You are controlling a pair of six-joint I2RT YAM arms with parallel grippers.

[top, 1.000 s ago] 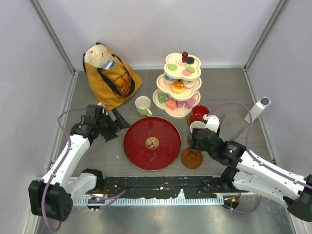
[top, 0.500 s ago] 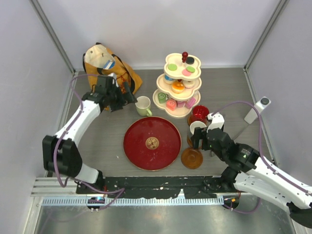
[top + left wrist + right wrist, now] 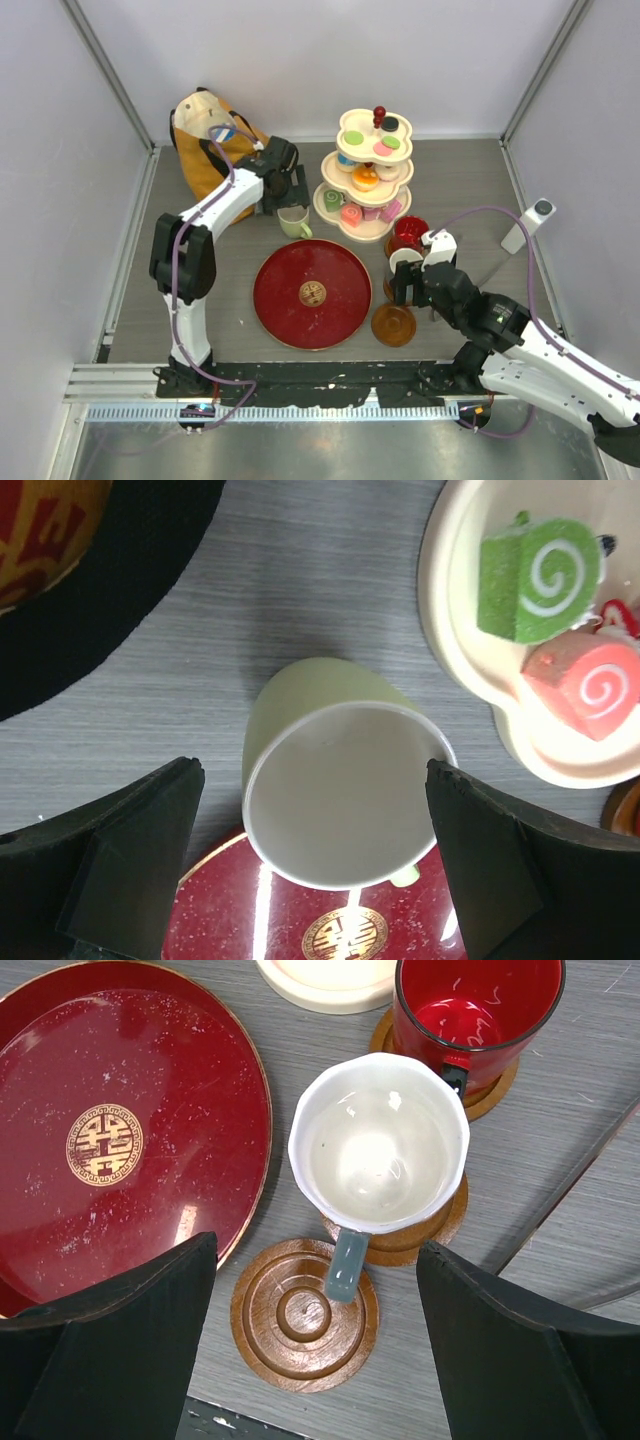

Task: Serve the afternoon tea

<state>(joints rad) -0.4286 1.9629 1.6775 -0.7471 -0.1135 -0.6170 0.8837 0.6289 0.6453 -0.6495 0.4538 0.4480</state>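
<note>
Both spread: left end effector [image 3: 315,855], right end effector [image 3: 315,1260]; green mug's [image 3: 310,695] handle visible.

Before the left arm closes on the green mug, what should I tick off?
1. Left gripper open: ok.
2. Green mug upright between its fingers: ok.
3. Green mug apart from stand: ok.
4. Fingers low enough to grip: cannot tell.
5. Right gripper open over grey mug, not gripping: ok.
6. Bare coaster free: ok.
</note>
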